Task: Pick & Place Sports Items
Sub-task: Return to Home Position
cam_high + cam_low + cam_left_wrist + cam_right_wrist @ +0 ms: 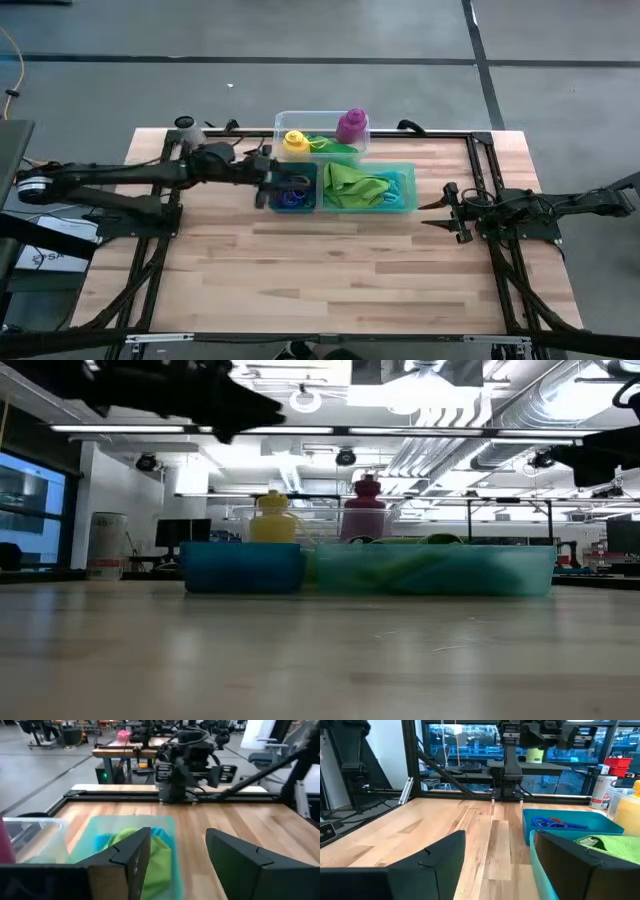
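A yellow bottle (295, 141) and a purple bottle (351, 125) stand upright in a clear tub (322, 120) at the table's far middle, with a lime-green cloth (335, 147) beside them. In front of it a small blue bin holds blue rings (292, 197), and a larger teal bin holds lime-green (355, 185) and teal (395, 190) cloths. My left gripper (268, 187) hangs open and empty above the blue bin's left edge. My right gripper (432, 212) is open and empty, just right of the teal bin.
Black frame rails (480, 140) run along the table's far side and past both arm bases. Bare wooden table top (330, 270) lies between the bins and the near edge. In the low view the left arm (200, 395) stays high above the bins (245, 568).
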Motion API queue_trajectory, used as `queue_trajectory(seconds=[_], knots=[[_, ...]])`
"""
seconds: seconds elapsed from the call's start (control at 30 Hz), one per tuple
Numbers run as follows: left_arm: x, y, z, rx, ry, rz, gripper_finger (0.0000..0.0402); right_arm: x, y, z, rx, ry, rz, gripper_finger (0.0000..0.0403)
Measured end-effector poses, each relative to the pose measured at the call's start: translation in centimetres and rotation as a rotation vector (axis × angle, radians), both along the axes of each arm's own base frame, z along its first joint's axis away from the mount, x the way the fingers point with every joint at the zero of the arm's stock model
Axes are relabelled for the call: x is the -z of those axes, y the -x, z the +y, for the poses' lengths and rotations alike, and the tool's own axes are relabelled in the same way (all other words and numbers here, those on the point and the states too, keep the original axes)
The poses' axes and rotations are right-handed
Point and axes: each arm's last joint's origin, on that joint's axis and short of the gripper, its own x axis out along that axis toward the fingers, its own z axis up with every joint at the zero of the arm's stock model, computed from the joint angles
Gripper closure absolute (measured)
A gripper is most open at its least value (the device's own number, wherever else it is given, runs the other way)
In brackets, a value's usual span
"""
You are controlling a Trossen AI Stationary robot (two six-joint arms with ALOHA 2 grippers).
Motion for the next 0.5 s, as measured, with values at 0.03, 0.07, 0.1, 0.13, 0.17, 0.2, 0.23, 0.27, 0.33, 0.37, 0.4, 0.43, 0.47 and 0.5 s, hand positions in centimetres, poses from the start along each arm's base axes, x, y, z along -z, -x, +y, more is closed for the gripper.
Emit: queue_trajectory(seconds=[0.03, 0.07, 0.1, 0.13, 0.17, 0.2, 0.23, 0.27, 0.33, 0.37, 0.4, 0.43, 0.47, 0.5], knots=[[-0.3, 0.6, -0.3, 0.005, 0.003, 0.009, 0.0248, 0.0, 0.0, 0.0, 0.000, 0.000, 0.000, 0.0214], [-0.5, 1.1, -0.5, 0.009, 0.006, 0.020, 0.0248, 0.0, 0.0, 0.0, 0.000, 0.000, 0.000, 0.0214], [-0.7, 1.7, -0.8, 0.014, 0.007, 0.029, 0.0248, 0.0, 0.0, 0.0, 0.000, 0.000, -0.001, 0.0214], [-0.9, 2.2, -1.1, 0.021, 0.008, 0.038, 0.0248, 0.0, 0.0, 0.0, 0.000, 0.000, 0.000, 0.0214], [-1.1, 2.7, -1.3, 0.026, 0.004, 0.043, 0.0248, 0.0, 0.0, 0.0, 0.000, 0.000, 0.000, 0.0214], [-1.3, 3.2, -1.5, 0.027, -0.006, 0.050, 0.0248, 0.0, 0.0, 0.0, 0.000, 0.000, 0.000, 0.0214], [-1.3, 3.5, -1.7, 0.020, -0.021, 0.060, 0.0248, 0.0, 0.0, 0.0, 0.000, 0.000, 0.000, 0.0214], [-1.2, 3.8, -1.8, 0.015, -0.040, 0.067, 0.0248, 0.0, 0.0, 0.0, 0.000, 0.000, -0.001, 0.0214], [-0.8, 4.3, -2.0, -0.013, -0.075, 0.080, 0.0248, 0.0, 0.0, 0.0, 0.000, 0.000, 0.000, 0.0214], [-0.6, 4.5, -2.0, -0.037, -0.085, 0.083, 0.0248, 0.0, 0.0, 0.0, 0.000, 0.000, 0.000, 0.0214], [-0.3, 4.7, -2.0, -0.060, -0.089, 0.085, 0.0248, 0.0, 0.0, 0.0, 0.000, 0.000, 0.000, 0.0214], [-0.1, 4.9, -1.9, -0.093, -0.091, 0.084, 0.0248, 0.0, 0.0, 0.0, 0.000, 0.000, 0.000, 0.0214], [-0.1, 5.1, -1.8, -0.124, -0.089, 0.082, 0.0248, 0.0, 0.0, 0.0, 0.000, 0.000, -0.001, 0.0214], [0.0, 5.3, -1.7, -0.154, -0.081, 0.079, 0.0248, 0.0, 0.0, 0.0, 0.000, 0.000, 0.000, 0.0214]])
